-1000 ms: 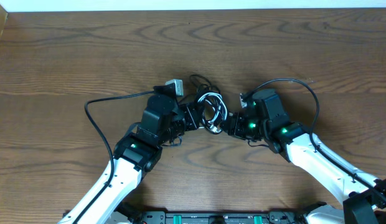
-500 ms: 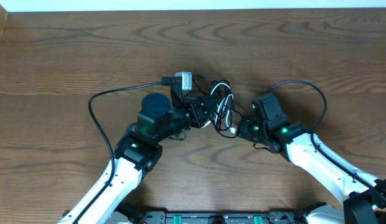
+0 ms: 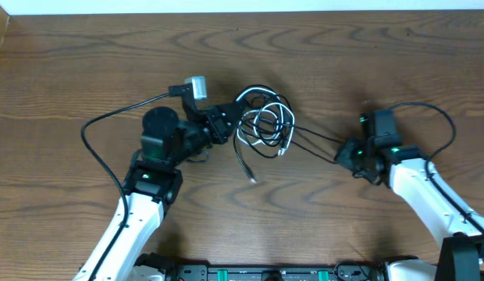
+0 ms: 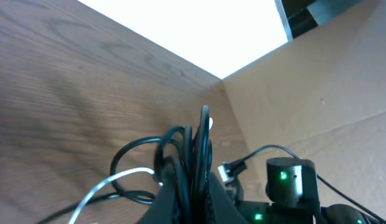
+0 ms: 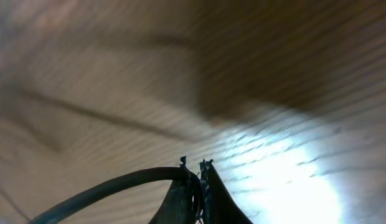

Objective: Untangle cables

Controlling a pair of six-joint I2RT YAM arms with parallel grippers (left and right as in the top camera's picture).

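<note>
Several loops of thin black flexible cable [image 3: 312, 139] and thin white flexible cable [image 3: 243, 160] sit tangled in one bundle just off the centre of the brown wooden table [image 3: 320, 55], toward 1 o'clock. At the bundle's 9 o'clock the left gripper [image 3: 223, 123] is closed on it, with black loops pinched upright between its fingers [image 4: 169, 200]. Two black strands stretch taut toward 4 o'clock to the right gripper [image 3: 345, 153], whose fingers [image 5: 180, 202] are clamped on black cable. A loose black tail trails toward 6 o'clock.
</note>
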